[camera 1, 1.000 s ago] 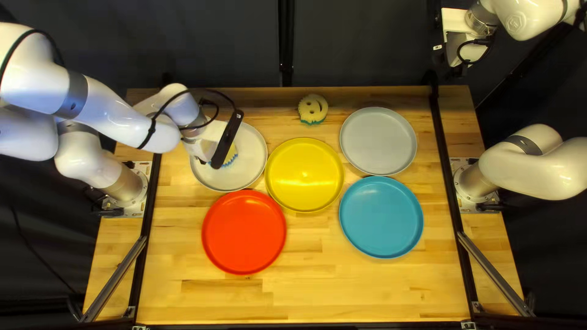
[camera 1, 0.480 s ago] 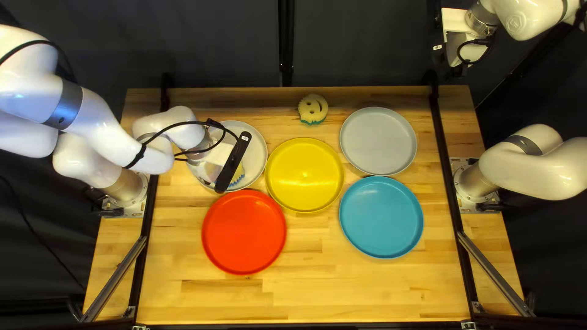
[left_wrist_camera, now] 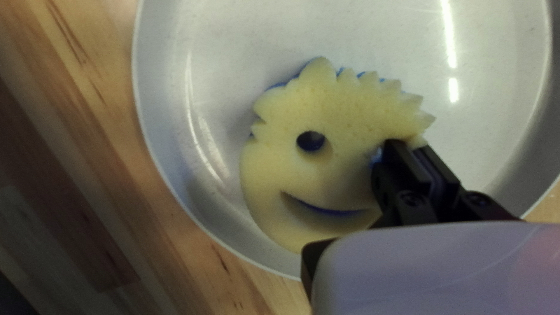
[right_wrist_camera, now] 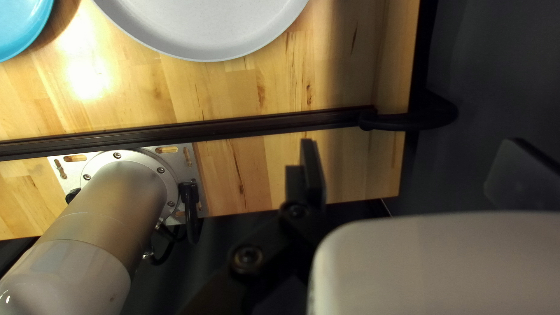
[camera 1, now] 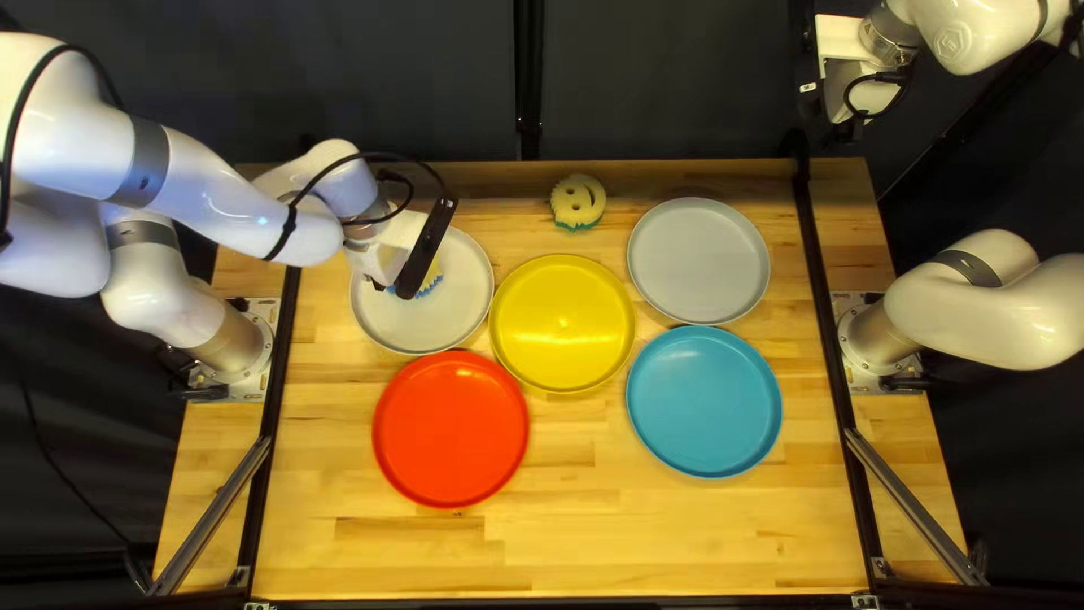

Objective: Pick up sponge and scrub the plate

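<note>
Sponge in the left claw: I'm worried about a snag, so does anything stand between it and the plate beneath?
Nothing visible does. The left claw grips the sponge directly over the white plate, within its rim; the sponge's underside is mostly hidden.

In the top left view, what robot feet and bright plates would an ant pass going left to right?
Left arm's base → red plate → yellow plate → blue plate → right arm's base.

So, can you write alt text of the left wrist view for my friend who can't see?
My left gripper pinches the edge of a pale yellow, smiley-face sponge with spiky hair and a blue underside, over a light gray plate on a wooden table.
</note>
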### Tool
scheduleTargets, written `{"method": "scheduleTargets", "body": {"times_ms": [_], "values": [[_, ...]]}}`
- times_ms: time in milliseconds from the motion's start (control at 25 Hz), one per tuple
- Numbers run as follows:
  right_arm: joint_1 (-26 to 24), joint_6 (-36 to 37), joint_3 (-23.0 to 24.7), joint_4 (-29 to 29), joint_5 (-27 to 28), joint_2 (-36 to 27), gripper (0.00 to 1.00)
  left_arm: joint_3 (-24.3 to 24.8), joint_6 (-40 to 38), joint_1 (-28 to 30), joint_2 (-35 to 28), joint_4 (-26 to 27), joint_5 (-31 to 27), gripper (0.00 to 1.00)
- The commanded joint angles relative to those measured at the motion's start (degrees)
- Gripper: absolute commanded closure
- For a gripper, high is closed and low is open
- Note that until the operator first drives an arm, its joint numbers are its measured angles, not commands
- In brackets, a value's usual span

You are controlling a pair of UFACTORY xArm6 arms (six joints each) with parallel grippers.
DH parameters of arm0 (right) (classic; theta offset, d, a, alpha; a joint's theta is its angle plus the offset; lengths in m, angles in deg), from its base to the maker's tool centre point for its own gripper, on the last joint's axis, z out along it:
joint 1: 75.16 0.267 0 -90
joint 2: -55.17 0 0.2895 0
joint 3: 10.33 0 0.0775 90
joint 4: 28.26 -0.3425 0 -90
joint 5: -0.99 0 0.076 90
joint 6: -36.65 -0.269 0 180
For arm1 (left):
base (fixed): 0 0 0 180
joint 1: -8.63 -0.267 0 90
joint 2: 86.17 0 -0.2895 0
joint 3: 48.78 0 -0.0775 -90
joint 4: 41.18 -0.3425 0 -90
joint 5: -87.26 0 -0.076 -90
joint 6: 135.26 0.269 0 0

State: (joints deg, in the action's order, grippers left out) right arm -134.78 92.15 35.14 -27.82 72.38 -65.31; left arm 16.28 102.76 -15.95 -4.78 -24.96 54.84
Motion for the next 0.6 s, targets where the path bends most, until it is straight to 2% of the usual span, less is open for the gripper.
{"method": "scheduleTargets", "body": {"times_ms": [40, 320, 600], "values": [[0.0, 0.0, 0.0, 0.0, 0.0, 0.0, 0.0, 0.9, -2.9, 4.97, 0.75, 1.11, 2.41, 1.0], [0.0, 0.0, 0.0, 0.0, 0.0, 0.0, 0.0, 2.08, -8.96, 15.68, 2.25, 2.71, 7.32, 1.0], [0.0, 0.0, 0.0, 0.0, 0.0, 0.0, 0.0, 1.4, -11.19, 18.93, 2.82, 2.32, 8.62, 1.0]]}}
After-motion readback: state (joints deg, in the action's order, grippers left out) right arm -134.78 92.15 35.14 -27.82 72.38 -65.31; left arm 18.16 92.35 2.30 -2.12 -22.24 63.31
